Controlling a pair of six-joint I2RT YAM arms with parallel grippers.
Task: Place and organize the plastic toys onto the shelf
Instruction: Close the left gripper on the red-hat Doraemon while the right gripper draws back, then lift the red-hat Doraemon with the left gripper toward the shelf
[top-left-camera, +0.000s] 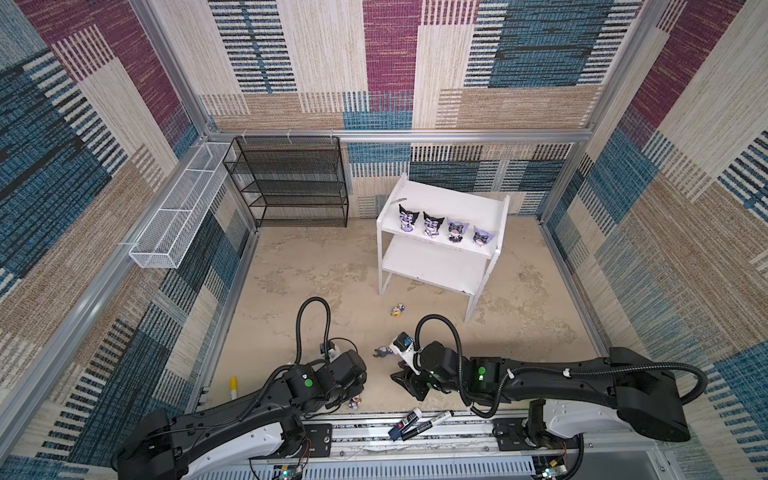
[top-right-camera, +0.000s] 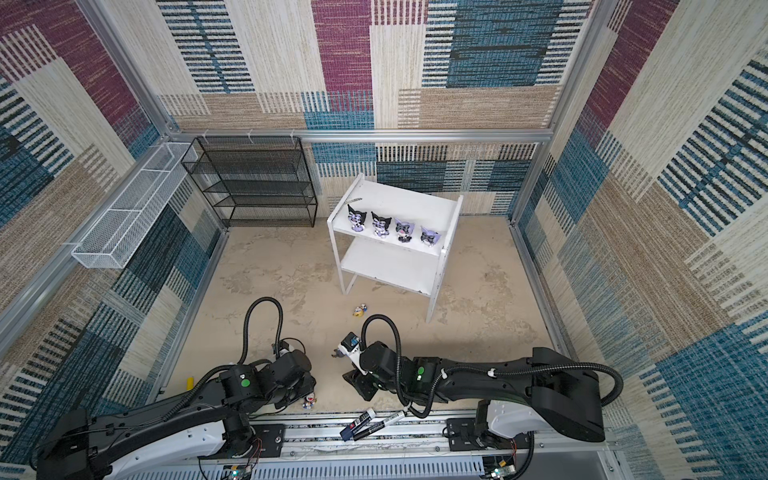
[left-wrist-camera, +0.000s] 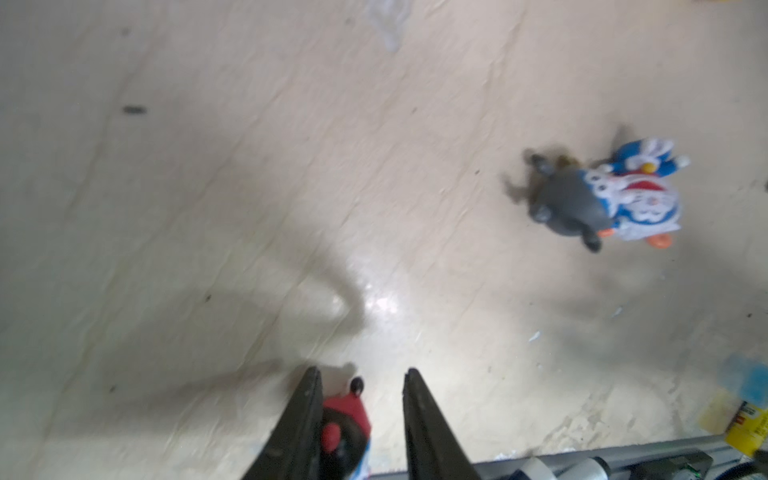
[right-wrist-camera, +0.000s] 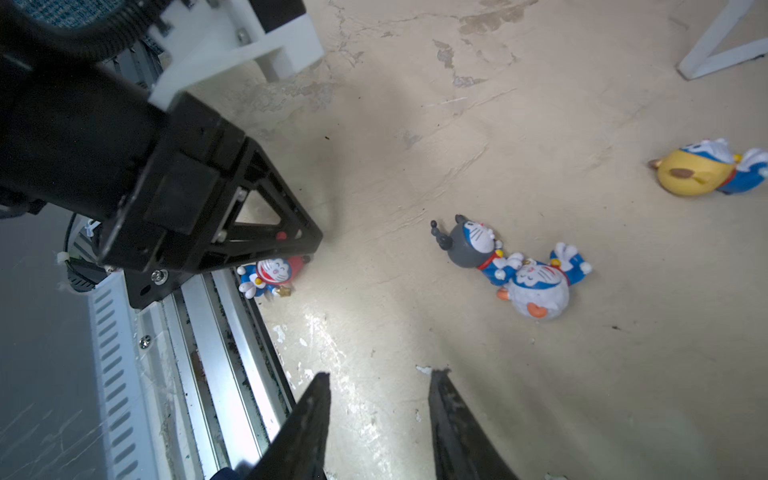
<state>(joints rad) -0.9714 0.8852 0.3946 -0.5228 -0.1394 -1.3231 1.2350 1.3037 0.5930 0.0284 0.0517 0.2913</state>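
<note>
straddling a red-hatted toy (left-wrist-camera: 347, 415) with the left gripper (left-wrist-camera: 362, 372) at the near edge of the table (top-left-camera: 311, 266), just beside the metal rail (right-wrist-camera: 216, 332); touching the hat with one finger and showing a thin gap at the other, with no telling whether pinching lower down, that part being hidden. holding the right gripper (right-wrist-camera: 381, 374) low over bare table, with fingers spread and nothing between them. showing, ahead of it, a grey-hatted toy (right-wrist-camera: 469, 245) lying flat and touching a white-hatted toy (right-wrist-camera: 536, 286), and, well apart from those, a yellow-hatted toy (top-left-camera: 397, 310) lying near the front legs of the shelf (top-left-camera: 436, 199). displaying four hooded toys (top-left-camera: 433, 223) standing upright in a row along the front of the top tier, two black and two lilac.
</note>
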